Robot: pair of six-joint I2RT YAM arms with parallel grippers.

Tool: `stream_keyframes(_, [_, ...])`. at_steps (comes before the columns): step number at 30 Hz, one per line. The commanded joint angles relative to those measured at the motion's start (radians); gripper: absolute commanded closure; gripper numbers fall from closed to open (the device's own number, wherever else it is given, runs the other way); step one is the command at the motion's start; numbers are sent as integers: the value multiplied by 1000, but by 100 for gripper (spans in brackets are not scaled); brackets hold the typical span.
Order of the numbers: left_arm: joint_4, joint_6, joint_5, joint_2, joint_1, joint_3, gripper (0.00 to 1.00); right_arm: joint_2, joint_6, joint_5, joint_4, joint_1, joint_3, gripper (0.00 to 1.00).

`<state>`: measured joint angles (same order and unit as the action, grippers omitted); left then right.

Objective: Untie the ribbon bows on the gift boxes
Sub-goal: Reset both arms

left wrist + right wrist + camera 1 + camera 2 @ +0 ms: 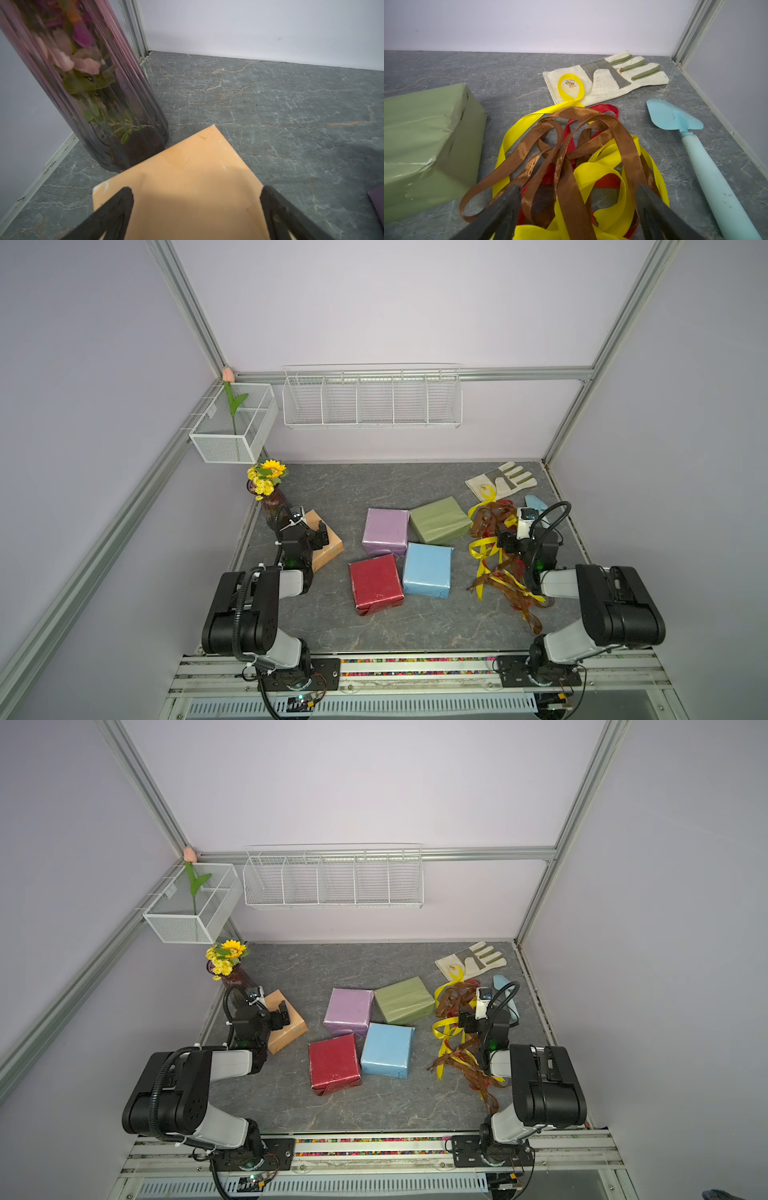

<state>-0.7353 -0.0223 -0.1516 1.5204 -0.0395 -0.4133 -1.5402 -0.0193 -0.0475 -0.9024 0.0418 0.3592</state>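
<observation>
Vase (270, 497) of yellow flowers stands in the far left corner of the desk (374, 483), hard by the left edge rail. The tan box (330, 549) lies just in front of it, one corner close beside the glass. My left jaws hang spread wide over that box's top, a fingertip (116, 207) toward each side, pinching nothing.

On the wall above hang two white baskets: a mesh one (226, 443) holding a single tulip (227, 375), and a long wire rack (372, 402).

Mid-desk sit four more boxes in a tight cluster, making five in all: lilac (384, 531) and green (439, 519) at the back, red (375, 584) and blue (427, 569) in front, neighbours touching or nearly so.

Right of the green and blue boxes the ribbons (488, 524) lie loose on the desk in a tangle of yellow, brown and red strips, running from back to front. How many there are I cannot count. My right jaws hover spread over that tangle, brown loops lying between the fingertips, nothing pinched.

Beyond, in the far right corner, lie one glove (500, 481), a yellow loop resting on its cuff, and one light blue trowel (705, 166) along the right edge. Open desk runs behind the boxes and across the front.
</observation>
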Motion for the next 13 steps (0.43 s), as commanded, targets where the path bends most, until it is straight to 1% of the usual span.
stream_keyframes(1, [-21,-7,9,-9,5,-22,2,-1,-14,12,-13,-6,11,12])
stream_keyframes(11, [-21,-6,9,-8,6,-22,2,-1,-16,14,-11,-7,12,12])
stream_keyframes(13, [-9,-9,-7,-11,5,-27,1,-1,-16,14,-12,-7,11,12])
